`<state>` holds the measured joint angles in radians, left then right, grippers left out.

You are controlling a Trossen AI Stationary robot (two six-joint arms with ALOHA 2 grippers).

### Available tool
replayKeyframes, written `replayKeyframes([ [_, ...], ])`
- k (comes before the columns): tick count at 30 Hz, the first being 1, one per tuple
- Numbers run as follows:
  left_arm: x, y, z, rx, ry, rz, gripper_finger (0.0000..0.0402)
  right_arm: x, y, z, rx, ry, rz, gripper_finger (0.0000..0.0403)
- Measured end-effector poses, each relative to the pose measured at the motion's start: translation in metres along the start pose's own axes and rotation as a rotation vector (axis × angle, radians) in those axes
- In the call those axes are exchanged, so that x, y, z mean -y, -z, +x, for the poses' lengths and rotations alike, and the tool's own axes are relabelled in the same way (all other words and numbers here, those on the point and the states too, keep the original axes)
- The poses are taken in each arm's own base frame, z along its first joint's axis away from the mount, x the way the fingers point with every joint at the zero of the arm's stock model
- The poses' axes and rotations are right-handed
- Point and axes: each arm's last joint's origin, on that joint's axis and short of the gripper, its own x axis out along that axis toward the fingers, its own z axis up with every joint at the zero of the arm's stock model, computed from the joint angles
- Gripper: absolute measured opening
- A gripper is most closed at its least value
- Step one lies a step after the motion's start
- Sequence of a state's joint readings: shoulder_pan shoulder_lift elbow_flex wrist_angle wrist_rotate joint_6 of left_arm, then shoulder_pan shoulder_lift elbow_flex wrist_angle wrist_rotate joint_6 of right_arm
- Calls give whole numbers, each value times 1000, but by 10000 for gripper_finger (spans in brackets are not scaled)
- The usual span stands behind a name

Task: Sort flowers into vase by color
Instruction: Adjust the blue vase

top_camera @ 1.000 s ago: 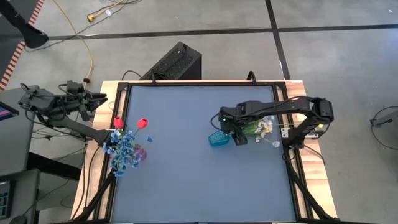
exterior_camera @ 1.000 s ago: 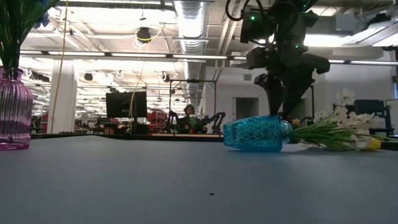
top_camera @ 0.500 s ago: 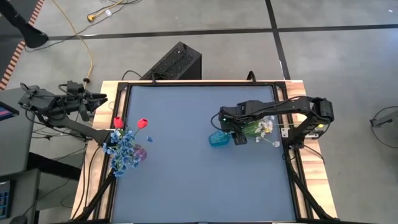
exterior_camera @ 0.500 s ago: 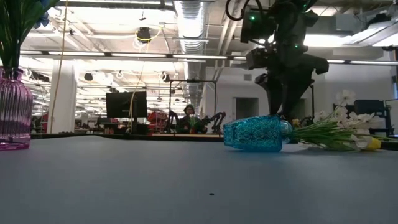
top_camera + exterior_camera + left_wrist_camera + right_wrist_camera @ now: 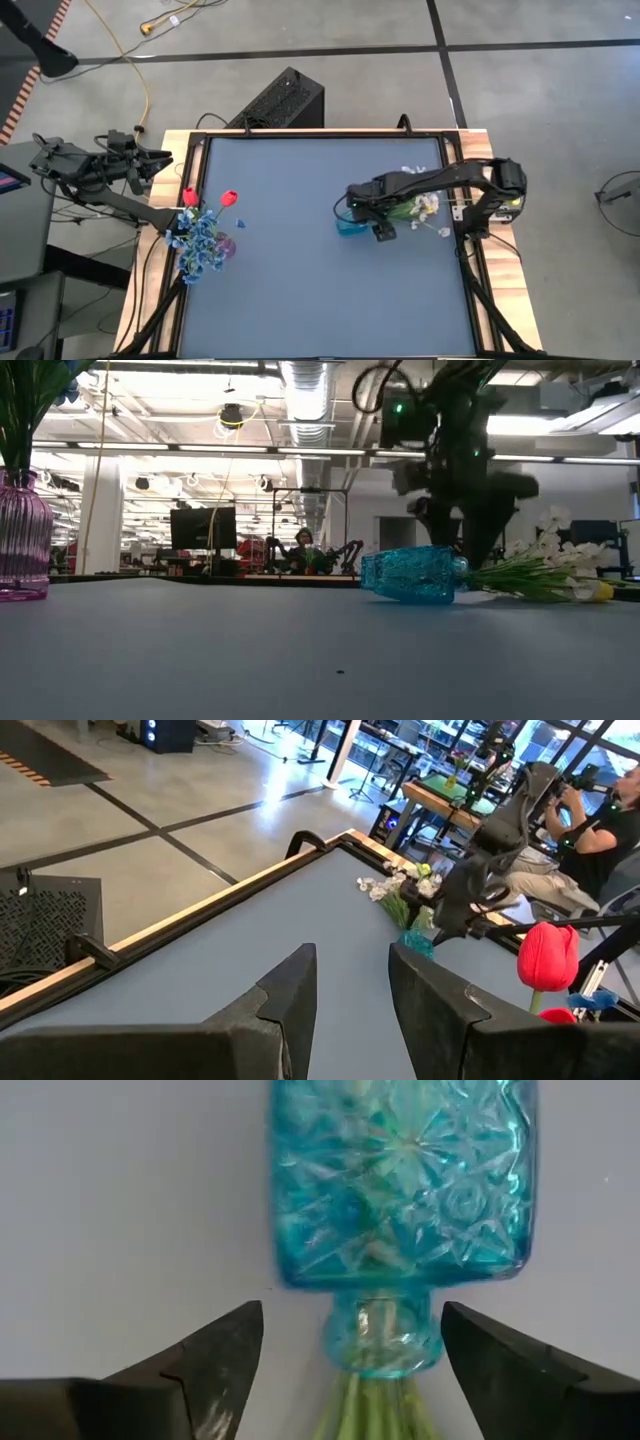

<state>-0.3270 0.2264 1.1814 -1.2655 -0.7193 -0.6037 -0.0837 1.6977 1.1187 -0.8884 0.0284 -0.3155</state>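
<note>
Two dark fingers of the right gripper [image 5: 345, 1365] stand wide apart, one on each side of the narrow neck of a blue cut-glass vase [image 5: 400, 1190] that lies on its side on the grey-blue table [image 5: 300, 290]. Nothing is clamped; there is clear table between each finger and the glass.

From the high view, the right gripper [image 5: 378, 222] hangs over the right half of the table, directly above that vase [image 5: 349, 222]. The vase's long axis runs roughly left to right: the base points toward the table's middle and the mouth toward the right edge. A bunch of green stems with white blossom sprays [image 5: 425, 205] spills out of the mouth that way, and the low view shows a yellow tulip [image 5: 598, 592] at the far end. The fingers are set across that axis, so a straight closing would, I judge, take the neck squarely. Standing the vase upright looks like the move this calls for.

Far off on the left edge, a pink ribbed glass vase [image 5: 22, 538] stands upright with blue blossom sprays [image 5: 200, 245] and small red tulips [image 5: 227, 197]. The left gripper [image 5: 350, 985] waits beyond that edge, narrowly parted and empty, much farther from the fallen vase than the right.
</note>
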Motion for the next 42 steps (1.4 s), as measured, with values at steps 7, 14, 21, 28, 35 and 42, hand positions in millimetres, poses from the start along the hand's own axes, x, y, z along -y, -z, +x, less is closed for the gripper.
replayKeyframes([
  [7, 0, 0, 0, -3, 5, -6, 114, 3, -5, 34, -109, 7, -5, 348],
  [14, 0, 0, 0, -4, 5, -4, 114, 2, -5, 43, -153, 5, 41, 322],
  [21, 0, 0, 0, -2, 3, 8, 114, 7, -13, 21, -90, 34, 63, 281],
  [28, 1, 0, 0, -13, 18, 7, 114, 6, -8, 17, -176, 39, 30, 223],
  [35, 1, 1, 0, -14, 19, 16, 114, -2, -1, 13, -302, 155, -35, 223],
  [42, 1, 1, 0, -14, 19, 16, 114, -28, -5, 10, -353, 245, -162, 223],
])
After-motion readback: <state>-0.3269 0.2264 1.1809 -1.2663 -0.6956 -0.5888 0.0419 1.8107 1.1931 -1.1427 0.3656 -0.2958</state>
